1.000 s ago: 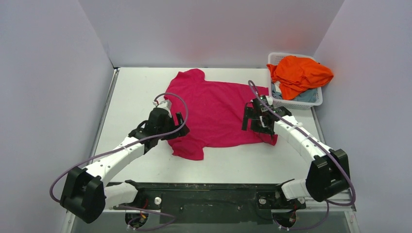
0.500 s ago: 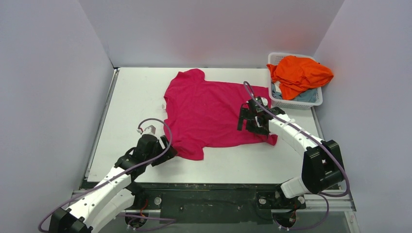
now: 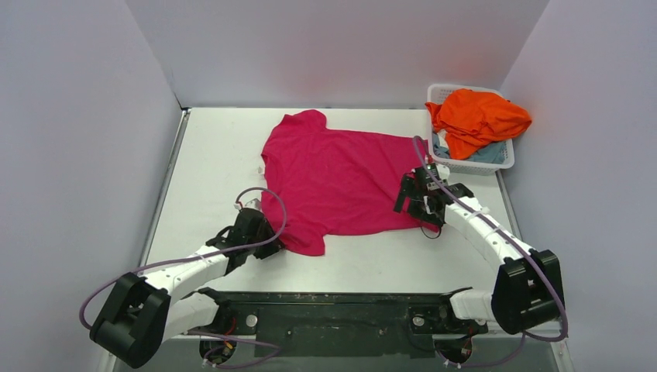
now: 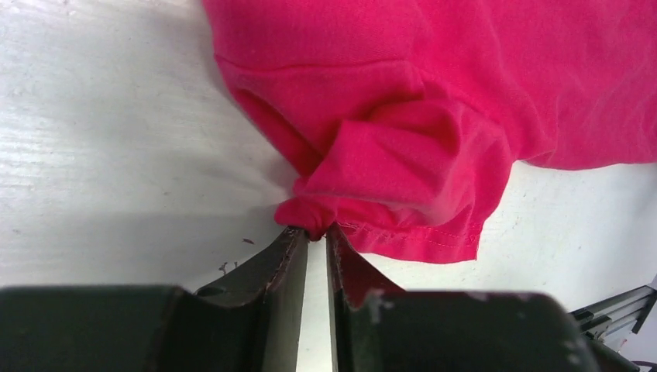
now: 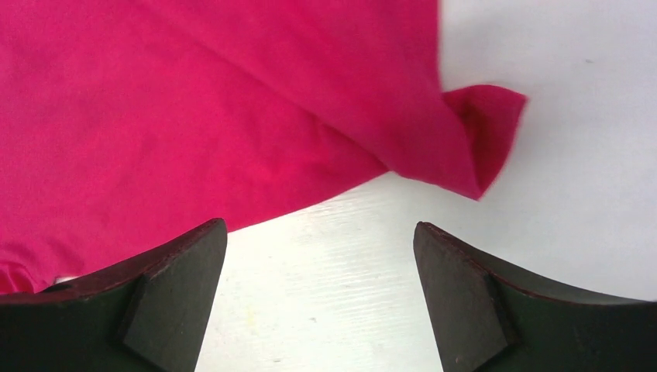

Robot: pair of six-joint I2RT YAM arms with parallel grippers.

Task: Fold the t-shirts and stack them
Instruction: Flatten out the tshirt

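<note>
Left fingers pinched on pink t-shirt sleeve edge; right fingers wide apart, shirt corner just ahead

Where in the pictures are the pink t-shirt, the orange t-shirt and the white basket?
pink t-shirt (image 3: 341, 178): top external view, middle of its flat chest area.
orange t-shirt (image 3: 476, 116): top external view, top of its crumpled heap.
white basket (image 3: 472, 167): top external view, its near lattice wall.

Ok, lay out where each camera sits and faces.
Top external: above and behind the robot, looking down on the table; left arm and right arm show.
Left wrist: on the left arm, facing the magenta t-shirt, its sleeve pinched in the left gripper.
Right wrist: on the right arm, facing that shirt's corner beyond the open right gripper.
Shared: all three show the magenta t-shirt.
</note>
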